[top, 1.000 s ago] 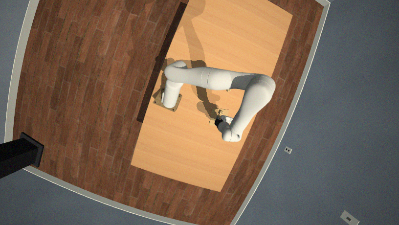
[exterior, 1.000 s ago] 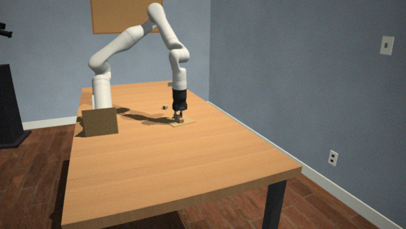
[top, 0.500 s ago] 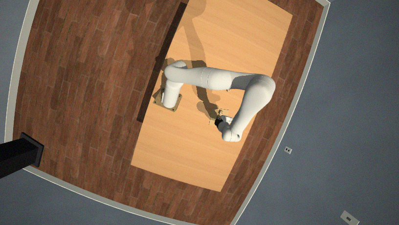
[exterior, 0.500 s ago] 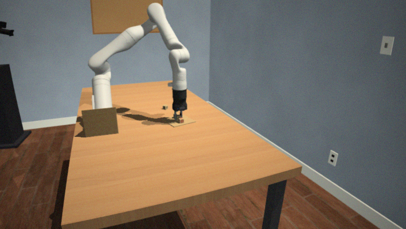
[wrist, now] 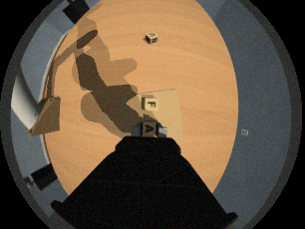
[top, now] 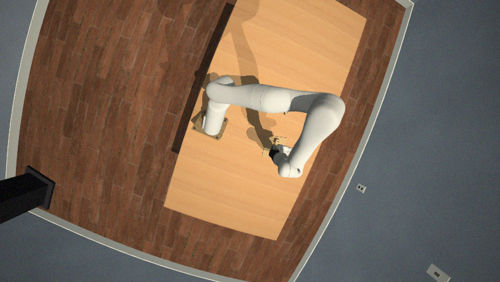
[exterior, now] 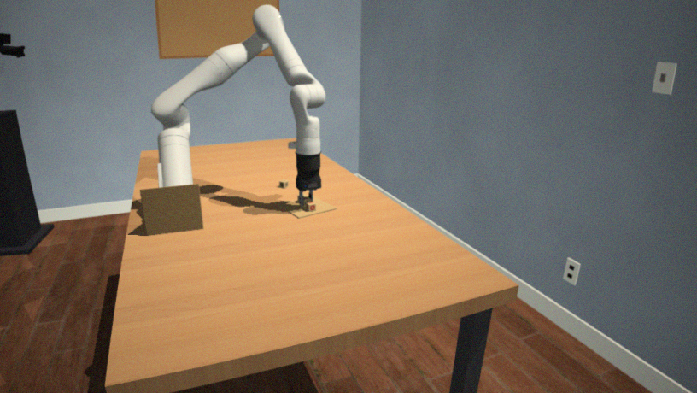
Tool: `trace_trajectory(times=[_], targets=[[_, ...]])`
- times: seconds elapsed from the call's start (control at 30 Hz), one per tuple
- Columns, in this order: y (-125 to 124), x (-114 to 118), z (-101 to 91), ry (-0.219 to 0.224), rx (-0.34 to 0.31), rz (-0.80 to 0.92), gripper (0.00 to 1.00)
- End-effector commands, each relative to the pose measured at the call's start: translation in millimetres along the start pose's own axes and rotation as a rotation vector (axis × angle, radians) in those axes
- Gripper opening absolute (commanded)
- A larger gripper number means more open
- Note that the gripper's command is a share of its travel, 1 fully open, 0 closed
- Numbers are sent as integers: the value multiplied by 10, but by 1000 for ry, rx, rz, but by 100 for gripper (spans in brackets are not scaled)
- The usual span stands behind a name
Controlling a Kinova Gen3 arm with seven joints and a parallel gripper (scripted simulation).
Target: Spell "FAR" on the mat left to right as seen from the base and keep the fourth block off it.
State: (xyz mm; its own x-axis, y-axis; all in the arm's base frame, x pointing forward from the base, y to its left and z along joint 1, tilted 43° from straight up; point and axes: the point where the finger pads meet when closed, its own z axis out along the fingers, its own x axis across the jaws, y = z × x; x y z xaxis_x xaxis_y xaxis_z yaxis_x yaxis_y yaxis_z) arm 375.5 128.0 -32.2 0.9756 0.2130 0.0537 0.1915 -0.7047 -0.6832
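My gripper (exterior: 305,200) points straight down over the small tan mat (exterior: 317,208) and is shut on a block with a dark "A" on top (wrist: 151,127). The block is low at the mat; I cannot tell whether it touches it. In the wrist view a pale block (wrist: 151,103) lies on the mat (wrist: 165,111) just beyond the held one; its letter is an "F". In the exterior view a block with a red mark (exterior: 311,207) lies on the mat right beside the fingers. A fourth block (exterior: 283,184) lies off the mat on the bare table, and it also shows in the wrist view (wrist: 152,38).
A brown board (exterior: 171,208) stands upright next to the arm's base (exterior: 174,161). The table's right edge runs close to the mat. From above, the arm (top: 315,122) covers most of the mat.
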Motion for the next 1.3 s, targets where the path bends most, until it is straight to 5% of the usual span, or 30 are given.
trace_trajectory(times=[0.0, 1.27], targets=[[-1, -1, 22, 1, -2, -2, 49], [-34, 55, 8, 5, -4, -8, 49]])
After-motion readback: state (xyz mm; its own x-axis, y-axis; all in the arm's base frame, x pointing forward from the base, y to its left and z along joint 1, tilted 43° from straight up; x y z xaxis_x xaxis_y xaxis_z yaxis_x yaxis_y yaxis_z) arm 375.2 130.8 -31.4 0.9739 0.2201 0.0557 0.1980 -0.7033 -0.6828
